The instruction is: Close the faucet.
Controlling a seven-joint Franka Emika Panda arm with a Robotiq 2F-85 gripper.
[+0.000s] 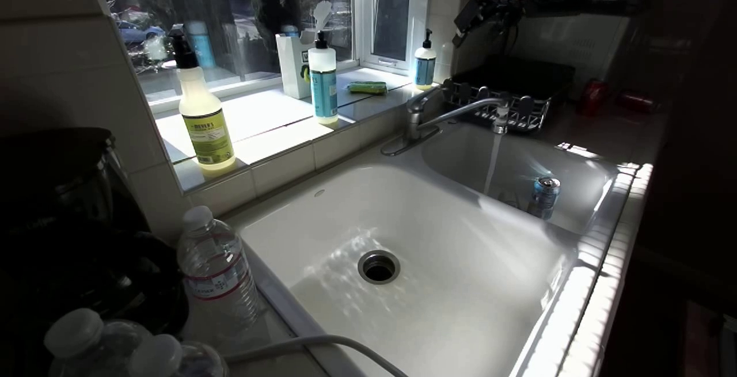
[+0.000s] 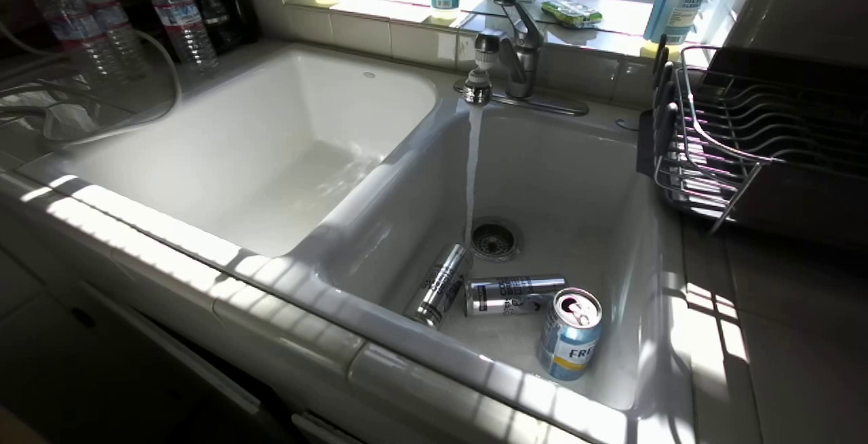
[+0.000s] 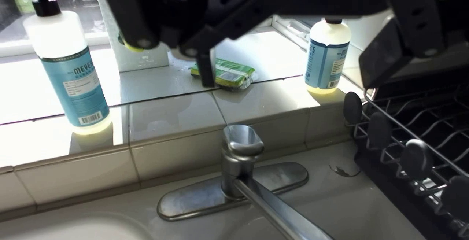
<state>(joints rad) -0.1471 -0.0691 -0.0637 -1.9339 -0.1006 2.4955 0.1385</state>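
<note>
One gripper (image 3: 291,72), fingers (image 3: 206,72) splayed wide, hung clear of the chrome faucet (image 3: 232,172) at the rear of the double-basin sink (image 2: 380,179), and any off-centre nudge looked liable to swing the lever handle (image 3: 243,141) sideways, leaving the water (image 2: 473,152) pouring!

The tiled counter (image 2: 790,335) carries bottles (image 2: 180,20) and a dish rack (image 2: 739,118).

Place: kitchen | double sink (image 2: 374,188) | faucet (image 3: 236,170) | dish rack (image 2: 736,154) | pump bottles (image 1: 325,89) on windowsill (image 1: 270,130)
</note>
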